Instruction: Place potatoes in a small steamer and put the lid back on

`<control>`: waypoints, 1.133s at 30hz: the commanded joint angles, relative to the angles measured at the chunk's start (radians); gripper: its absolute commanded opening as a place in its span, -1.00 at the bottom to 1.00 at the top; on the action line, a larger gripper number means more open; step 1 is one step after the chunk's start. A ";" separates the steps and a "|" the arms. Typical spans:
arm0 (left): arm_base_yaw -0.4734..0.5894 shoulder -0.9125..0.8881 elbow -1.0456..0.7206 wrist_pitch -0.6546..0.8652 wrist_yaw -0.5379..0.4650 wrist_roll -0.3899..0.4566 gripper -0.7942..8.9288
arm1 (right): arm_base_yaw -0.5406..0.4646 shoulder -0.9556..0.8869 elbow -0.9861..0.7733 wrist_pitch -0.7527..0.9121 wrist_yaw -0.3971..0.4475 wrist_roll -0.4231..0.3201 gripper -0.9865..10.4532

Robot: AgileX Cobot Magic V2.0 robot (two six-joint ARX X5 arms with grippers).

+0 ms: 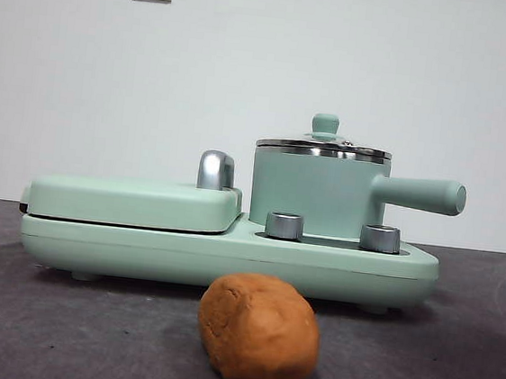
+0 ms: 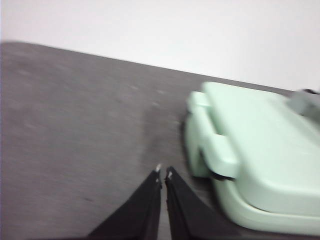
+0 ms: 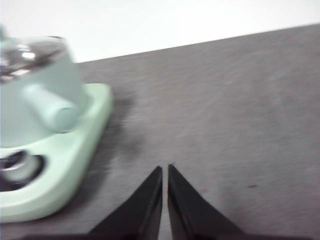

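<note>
So the potato (image 1: 259,331) is just sitting on the grey surface (image 1: 57,332), near side, right in front of the mint-green cooker base (image 1: 228,257) and not touching it. The small steamer (image 1: 318,194) is on the right half of that base with its handle sticking out to the right, and the lid (image 1: 324,145) is on it. The flat griddle cover (image 1: 134,201) is closed on the left half. Left end effector (image 2: 163,172) hangs over bare surface beside the griddle end, pinched nearly together, holding nothing. Right end effector (image 3: 164,169) is the same near the steamer's side, empty too.
</note>
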 commanded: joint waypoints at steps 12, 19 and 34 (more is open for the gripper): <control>-0.080 0.193 0.334 -0.134 0.171 -0.195 -0.81 | 0.055 0.134 0.424 -0.251 -0.090 0.177 -0.80; -0.101 0.392 0.582 -0.328 0.330 -0.052 -0.81 | 0.057 0.317 0.630 -0.417 -0.303 0.096 -0.80; -0.153 0.700 0.830 -0.378 0.483 0.016 -0.77 | 0.057 0.536 0.793 -0.503 -0.548 -0.090 -0.80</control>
